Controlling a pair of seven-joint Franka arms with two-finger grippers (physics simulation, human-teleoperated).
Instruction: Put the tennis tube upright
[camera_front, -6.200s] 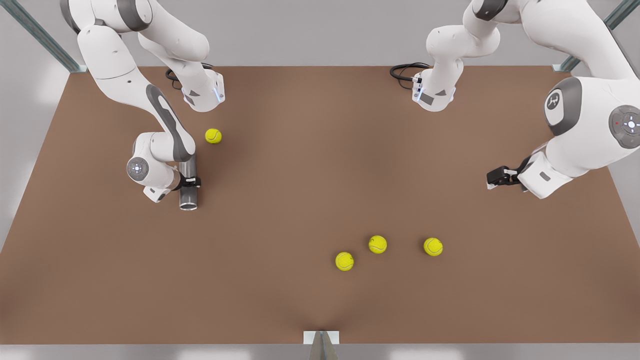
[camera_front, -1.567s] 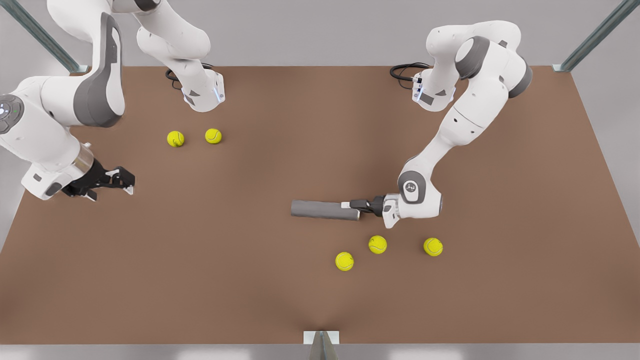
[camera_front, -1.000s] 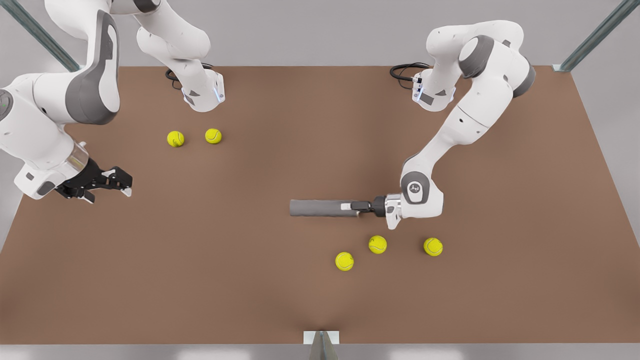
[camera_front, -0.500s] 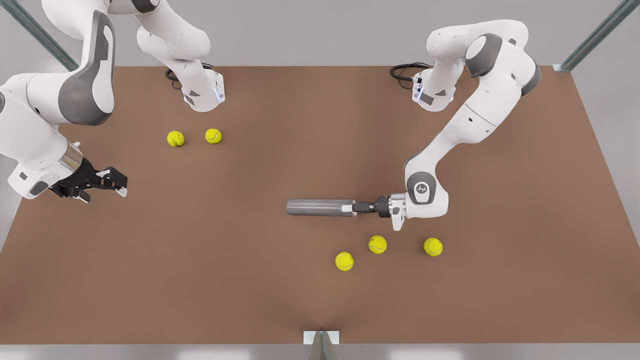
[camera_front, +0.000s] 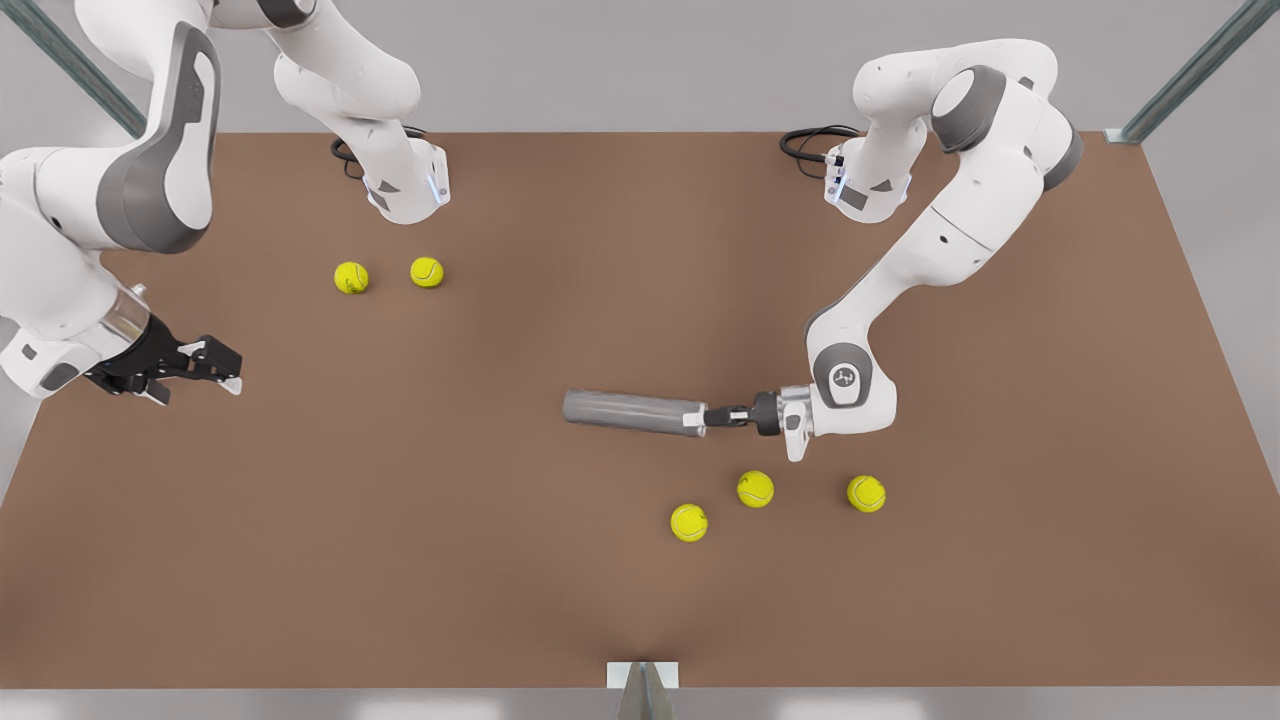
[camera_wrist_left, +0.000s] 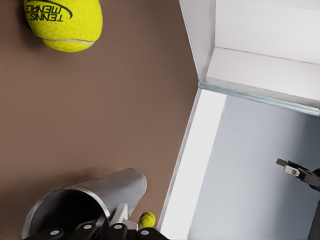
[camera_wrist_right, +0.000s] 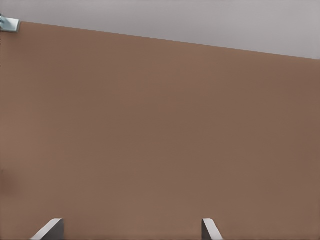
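Slim grey metallic tennis tube (camera_front: 628, 411): lying flat on brown table (camera_front: 560, 580) (hollow end gripped). Left gripper (camera_front: 712, 417) clamped on its rim, arm low. Right gripper (camera_front: 212, 366) spread apart, waiting.

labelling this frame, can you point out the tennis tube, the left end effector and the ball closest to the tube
tennis tube (camera_front: 625, 411): front view, middle of its grey side.
left end effector (camera_front: 712, 417): front view, fingertips at the tube's end.
closest tennis ball (camera_front: 755, 489): front view, centre of the yellow ball.

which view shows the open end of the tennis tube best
The left wrist view: the tennis tube opens toward that camera, dark inside, with the left end effector gripping its rim. The front view shows its grey side, lying flat.
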